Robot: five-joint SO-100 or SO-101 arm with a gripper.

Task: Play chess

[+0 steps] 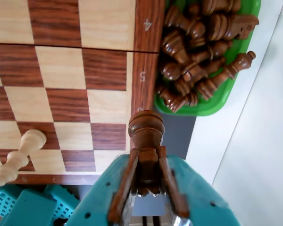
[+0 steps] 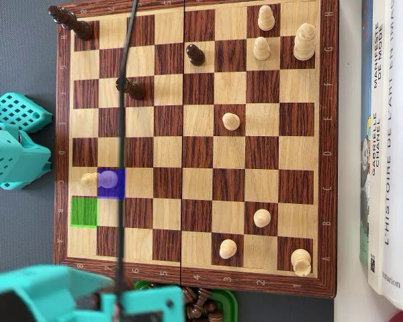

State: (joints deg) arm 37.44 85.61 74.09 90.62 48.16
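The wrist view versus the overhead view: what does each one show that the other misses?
Only the wrist view shows the gripper closed on a dark chess piece, and the full heap of dark pieces in the green tray. Only the overhead view shows the whole board, a blue-tinted square, a green-tinted square, scattered light and dark pieces, and books at the right. Both show the chessboard and the light piece standing on it near the board's edge.

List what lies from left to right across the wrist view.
Light pawn standing on the chessboard → dark piece held in the pincer → green tray piled with dark pieces.
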